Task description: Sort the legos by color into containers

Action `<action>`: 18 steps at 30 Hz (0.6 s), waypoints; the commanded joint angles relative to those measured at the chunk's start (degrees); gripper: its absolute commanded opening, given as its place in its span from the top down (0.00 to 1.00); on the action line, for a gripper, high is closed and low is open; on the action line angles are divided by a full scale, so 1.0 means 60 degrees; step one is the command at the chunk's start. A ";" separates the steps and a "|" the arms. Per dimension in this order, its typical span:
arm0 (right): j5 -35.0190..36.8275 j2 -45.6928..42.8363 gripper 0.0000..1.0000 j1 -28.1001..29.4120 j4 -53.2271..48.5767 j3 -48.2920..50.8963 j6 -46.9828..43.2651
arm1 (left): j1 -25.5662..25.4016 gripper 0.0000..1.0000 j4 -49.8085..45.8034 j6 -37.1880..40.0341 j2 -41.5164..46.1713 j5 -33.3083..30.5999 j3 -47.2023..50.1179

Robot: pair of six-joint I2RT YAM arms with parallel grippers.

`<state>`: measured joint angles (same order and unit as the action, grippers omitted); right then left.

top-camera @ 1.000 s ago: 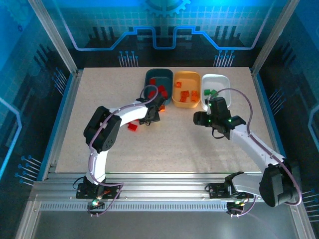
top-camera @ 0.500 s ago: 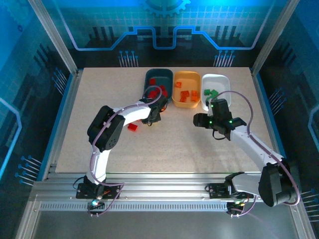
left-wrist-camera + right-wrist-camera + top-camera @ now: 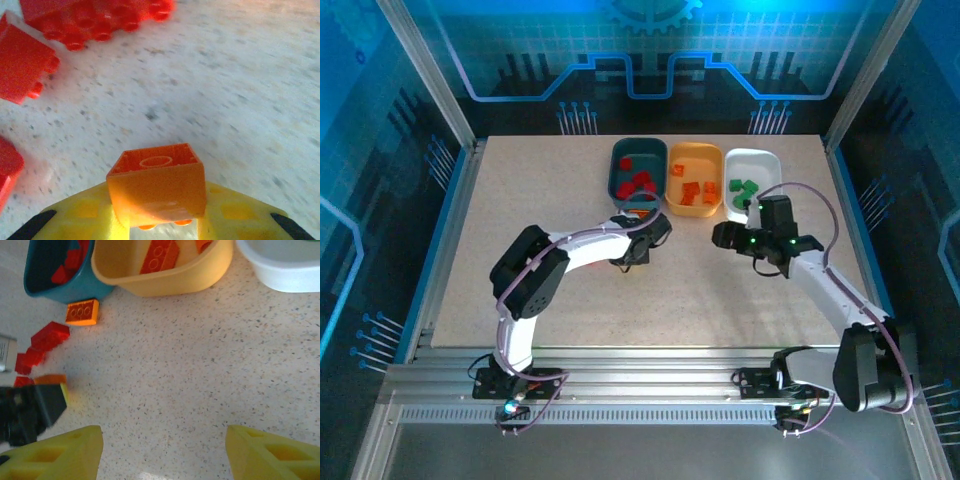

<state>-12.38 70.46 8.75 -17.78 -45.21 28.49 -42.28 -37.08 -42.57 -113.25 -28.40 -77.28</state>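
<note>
From the overhead camera, three trays stand in a row at the far middle of the table (image 3: pixel 520 250). The teal tray (image 3: pixel 615 165) is on the left and holds red bricks (image 3: pixel 638 183). The orange tray (image 3: pixel 695 148) is in the middle and holds orange bricks (image 3: pixel 692 193). The white tray (image 3: pixel 760 165) is on the right and holds green bricks (image 3: pixel 742 187). The left gripper (image 3: pixel 632 248) sits low over the table just near of the teal tray. The right gripper (image 3: pixel 720 237) is near of the white tray, pointing left, with a stretch of table between the two. In the left wrist view, the left gripper's yellow fingers (image 3: pixel 85 215) pinch a held orange brick (image 3: pixel 157 185) between them. The brick's hollow underside faces up toward the camera, and its studs peek out at its lower edge. Beyond it the speckled table is blurred. Loose red bricks (image 3: pixel 95 20) lie at the far left of this view (one is cut off by the left edge). In the right wrist view, the right gripper's yellow fingers (image 3: pixel 55 455) are spread wide over the table. The three trays run along the far side, teal at left, orange in the middle, white at right. A loose orange brick (image 3: pixel 82 311) lies flat on the table, studs down, just beside the teal tray's near wall. A few of the loose red bricks lie near and left of it. At the left edge of this view the left gripper shows dark and blurred, with the held orange brick at its yellow fingertip.
</note>
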 commanded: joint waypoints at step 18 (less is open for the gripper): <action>-0.1292 0.0406 0.34 -0.1194 0.0736 0.0718 0.0935 | -0.0463 0.75 -0.0648 0.2510 -0.2813 0.2313 -0.7207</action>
<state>-18.70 73.67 2.87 -14.41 -42.30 33.10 -46.24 -40.05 -29.89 -124.92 -18.72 -115.79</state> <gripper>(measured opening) 0.665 0.328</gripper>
